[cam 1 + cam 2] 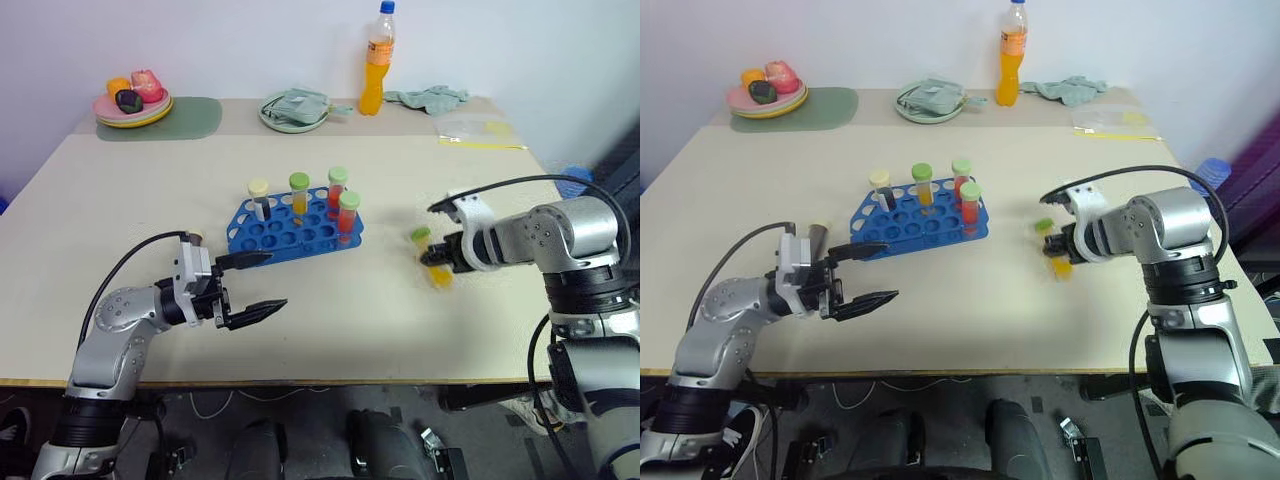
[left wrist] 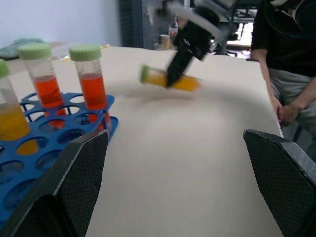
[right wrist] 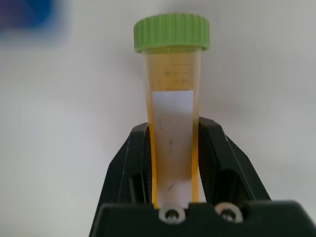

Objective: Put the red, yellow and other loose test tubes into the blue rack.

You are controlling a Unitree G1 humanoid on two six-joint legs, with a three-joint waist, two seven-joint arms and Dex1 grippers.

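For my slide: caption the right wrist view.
Right hand shut on a green-capped yellow test tube.

1. The table (image 1: 330,310) is bare between the blue rack (image 1: 290,235) and the right gripper (image 1: 437,256).
2. Four upright tubes (image 1: 348,215) stand in the rack's back and right holes; the front holes are free.
3. The left gripper (image 1: 255,285) hangs just before the rack's front-left corner.

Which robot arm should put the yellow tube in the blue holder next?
The right one, probably. Its fingers already pinch the yellow tube, while the left gripper is open and empty beside the blue rack.
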